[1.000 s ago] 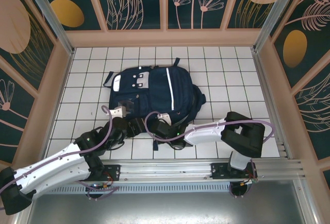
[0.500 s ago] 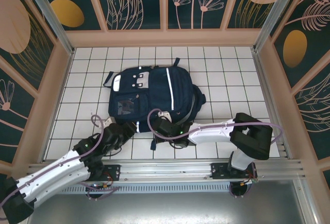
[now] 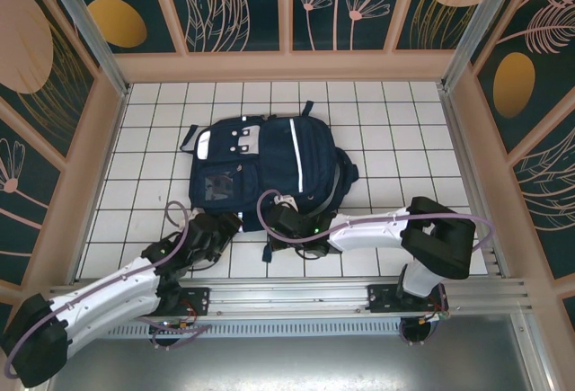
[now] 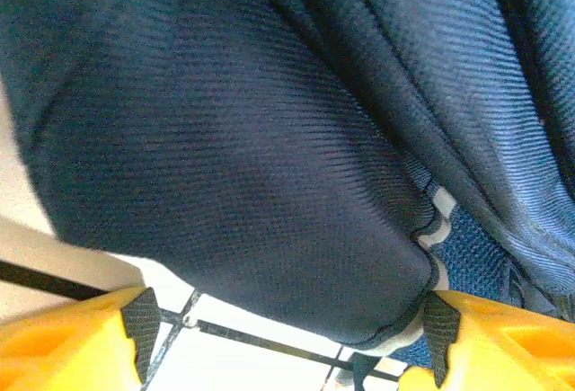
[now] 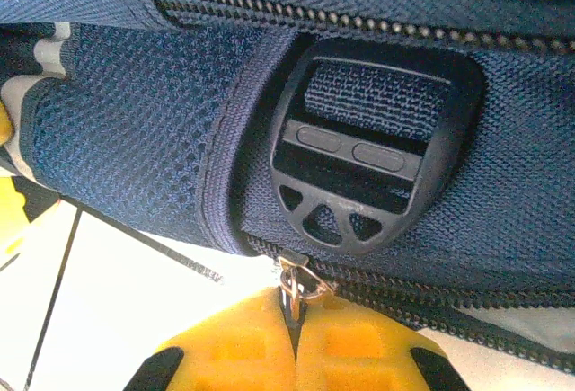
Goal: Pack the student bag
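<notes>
The left end effector (image 3: 218,226) gapes wide at the near-left corner of the bag (image 3: 260,162), gripping nothing. The bag lies flat in the middle of the table (image 3: 386,139). The right end effector (image 5: 295,324) is pinched shut on the zipper pull (image 5: 295,285). That small pull could slip free, or the unpinned bag could drag along. The contents of the bag are hidden.
</notes>
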{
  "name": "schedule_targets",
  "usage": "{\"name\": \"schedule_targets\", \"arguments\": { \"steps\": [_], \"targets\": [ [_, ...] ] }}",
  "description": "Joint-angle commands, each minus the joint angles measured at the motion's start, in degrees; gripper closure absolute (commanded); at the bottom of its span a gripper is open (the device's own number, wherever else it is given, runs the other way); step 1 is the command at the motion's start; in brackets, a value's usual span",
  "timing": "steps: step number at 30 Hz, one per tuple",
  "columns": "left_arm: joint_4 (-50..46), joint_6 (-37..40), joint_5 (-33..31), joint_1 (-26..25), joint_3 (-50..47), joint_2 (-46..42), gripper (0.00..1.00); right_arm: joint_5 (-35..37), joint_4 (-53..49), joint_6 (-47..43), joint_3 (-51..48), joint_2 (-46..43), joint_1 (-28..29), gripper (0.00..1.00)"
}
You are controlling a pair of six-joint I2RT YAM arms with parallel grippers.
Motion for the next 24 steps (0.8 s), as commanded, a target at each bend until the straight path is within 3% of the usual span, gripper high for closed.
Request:
{"name": "schedule_targets", "arguments": {
  "steps": [1, 6, 11, 14, 24],
  "targets": [
    [4.9, 1.3, -1.0, 0.5, 1.1, 1.1, 0.26, -1.9, 2.6, -0.7, -0.5, -0.2, -0.1, 1.00],
    [3.8, 4.4, -4.2, 2.0, 2.2, 1.9, 0.49, -1.4, 1.6, 0.0, -0.5, 0.5, -0.4, 1.00],
    [1.0, 8.1, -8.2, 3.8, 3.1, 1.8, 0.85, -0.9, 1.4, 1.0, -2.2, -0.5, -0.9, 1.00],
    [0.6, 8.4, -8.8, 4.8, 2.6, 2.1, 0.99, -0.6, 1.1, 1.4, -3.7, -2.0, -1.8, 1.00],
    [-3.0, 9.7, -12.2, 5.4, 3.4, 0.1, 1.00, -0.2, 0.3, 1.2, -8.4, -8.4, -4.7, 1.00]
  ]
}}
